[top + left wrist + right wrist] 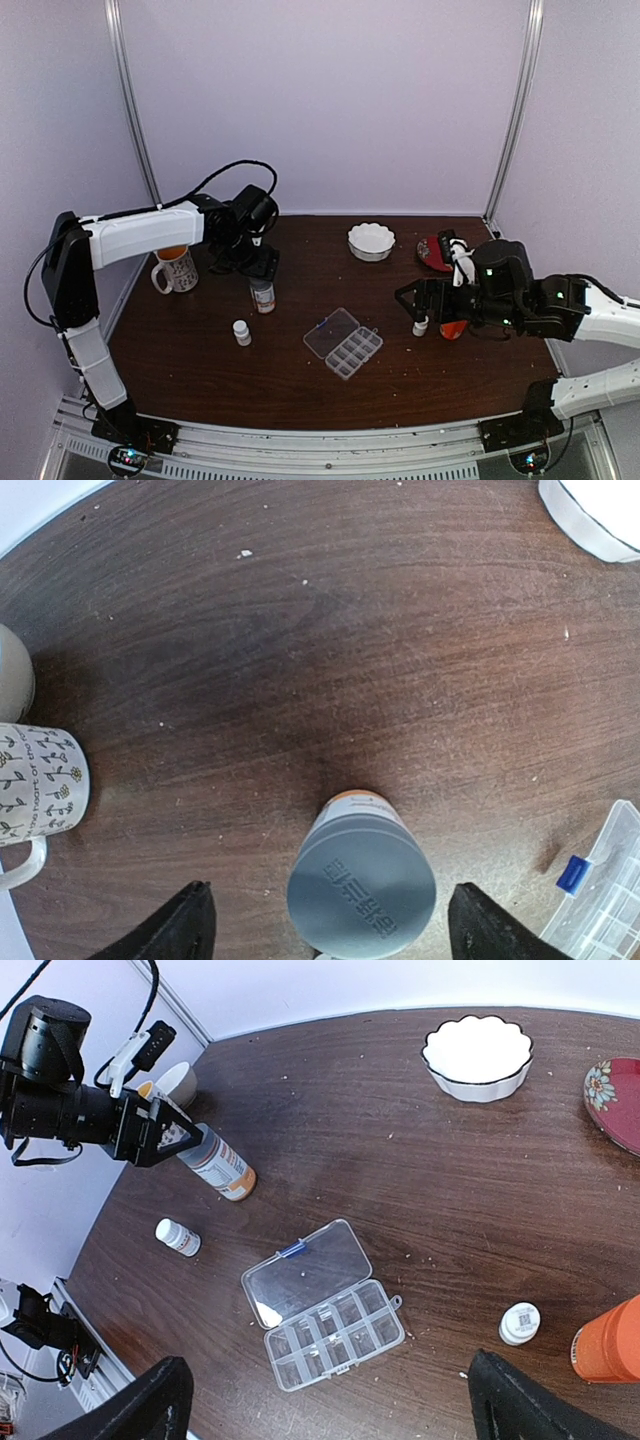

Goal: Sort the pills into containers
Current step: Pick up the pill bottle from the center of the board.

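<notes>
Wide apart on the left gripper, jaws flanking a grey-capped bottle without touching it; patterned mug beside, toward the left edge of the bench. Wide apart too on the right gripper, nothing between, hovering near the right edge. Organizer box lid-open, midway between left and right edges, nearer the near edge. Pills too small to make out.

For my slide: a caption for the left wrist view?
Open left gripper flanks a gray-capped bottle on the dark wooden table, patterned mug at left.
</notes>
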